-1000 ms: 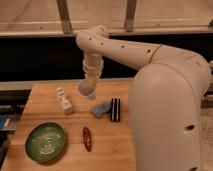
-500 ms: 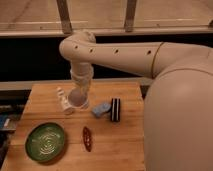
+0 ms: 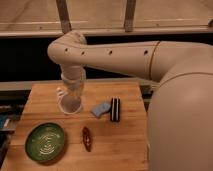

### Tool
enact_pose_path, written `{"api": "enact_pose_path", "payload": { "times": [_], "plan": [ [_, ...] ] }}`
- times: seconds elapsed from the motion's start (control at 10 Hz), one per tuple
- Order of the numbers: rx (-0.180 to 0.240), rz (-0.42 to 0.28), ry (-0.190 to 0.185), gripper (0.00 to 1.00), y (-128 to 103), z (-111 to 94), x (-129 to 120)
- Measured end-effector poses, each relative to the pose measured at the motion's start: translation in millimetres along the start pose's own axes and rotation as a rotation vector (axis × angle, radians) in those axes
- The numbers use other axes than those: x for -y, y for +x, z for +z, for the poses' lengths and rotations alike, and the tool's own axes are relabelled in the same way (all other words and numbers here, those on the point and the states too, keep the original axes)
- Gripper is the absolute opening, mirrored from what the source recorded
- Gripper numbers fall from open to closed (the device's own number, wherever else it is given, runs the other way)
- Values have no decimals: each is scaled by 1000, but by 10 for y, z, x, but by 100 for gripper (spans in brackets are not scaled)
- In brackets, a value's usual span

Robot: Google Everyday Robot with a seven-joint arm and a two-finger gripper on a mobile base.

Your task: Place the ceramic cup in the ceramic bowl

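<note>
Cream gripper (image 3: 71, 96) at back-left on greyish-white ceramic cup (image 3: 70, 106), green ceramic bowl (image 3: 35, 150) with white concentric rings, dark red oblong (image 3: 87, 138), blue block (image 3: 100, 109), black white-striped block (image 3: 115, 109), tan wooden table (image 3: 125, 147).

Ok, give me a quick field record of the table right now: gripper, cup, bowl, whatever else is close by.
gripper: gripper shut on the ceramic cup, well above the back left of the wooden table
ceramic cup: ceramic cup at the gripper's tip, beside the white figure; contact with the table unclear
ceramic bowl: ceramic bowl front left, empty, apart from the cup
other items: blue object and black striped object mid-table; dark red oblong nearer the front
task state: cup not yet in bowl
</note>
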Motion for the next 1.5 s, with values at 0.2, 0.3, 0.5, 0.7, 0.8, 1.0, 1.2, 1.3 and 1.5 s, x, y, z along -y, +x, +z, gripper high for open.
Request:
{"api": "enact_pose_path", "payload": {
  "times": [0.2, 0.3, 0.5, 0.7, 0.8, 1.0, 1.2, 1.3, 1.5],
  "plan": [
    [2, -3, -1, 0, -21, 0, -16],
    [2, -1, -2, 0, -13, 3, -7],
    [-8, -22, 2, 0, -43, 24, -36],
    [-23, -92, -1, 0, -230, 70, -269],
    [-31, -145, -11, 0, -359, 108, -503],
    [-51, -231, -45, 0, -559, 218, -943],
    [-81, -317, -94, 0, -708, 384, -1342],
    [-94, -352, -119, 0, -764, 484, -1487],
    [-116, -415, -180, 0, -883, 698, -1697]
  ]
}}
